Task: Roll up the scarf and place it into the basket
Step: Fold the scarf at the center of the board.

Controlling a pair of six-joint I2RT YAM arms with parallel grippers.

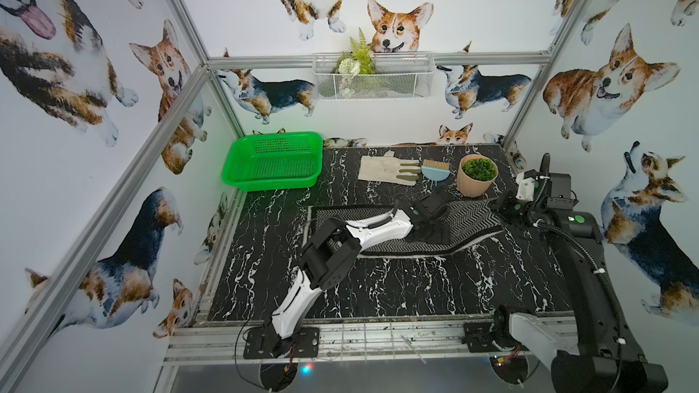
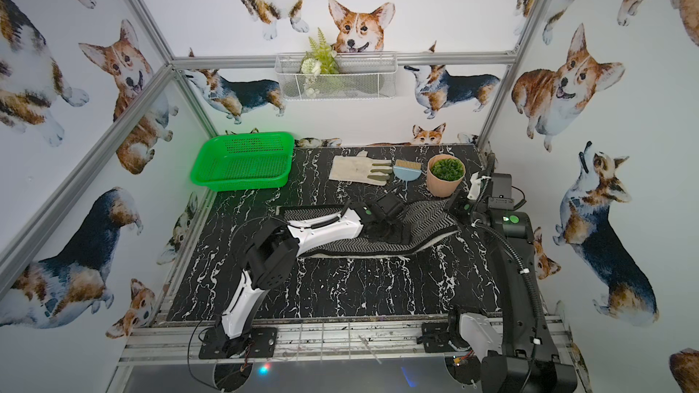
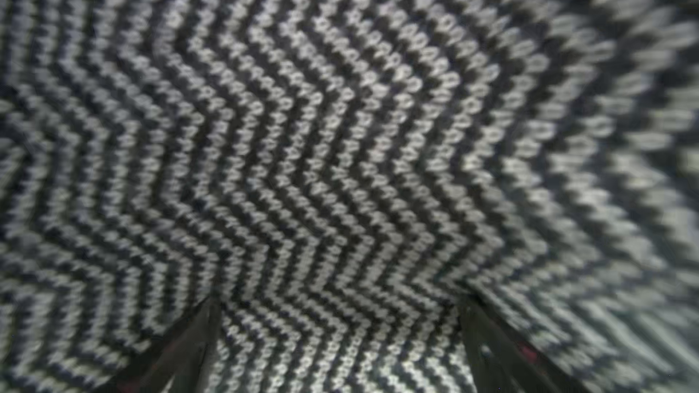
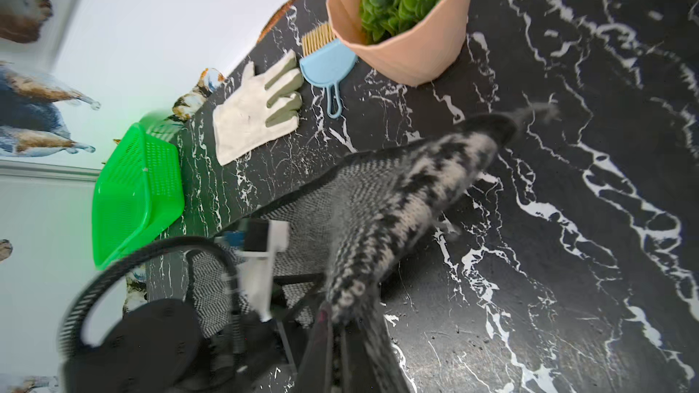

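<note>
The scarf (image 1: 465,221) lies across the middle of the black marble table, zigzag face up with a cream edge; it also shows as the scarf (image 2: 423,217). My left gripper (image 1: 431,230) is down on its middle. In the left wrist view the knit (image 3: 340,145) fills the frame, and the left gripper (image 3: 338,302) is open with its fingers spread on the cloth. My right gripper (image 4: 333,315) is shut on the scarf's right end (image 4: 397,198), which rises off the table with its houndstooth face showing. The green basket (image 1: 242,153) stands at the far left, nothing in it.
An off-white glove (image 1: 382,170), a blue brush (image 1: 434,170) and a potted plant (image 1: 477,175) line the table's far edge, behind the scarf. A white wire basket (image 1: 372,77) with a plant hangs on the back wall.
</note>
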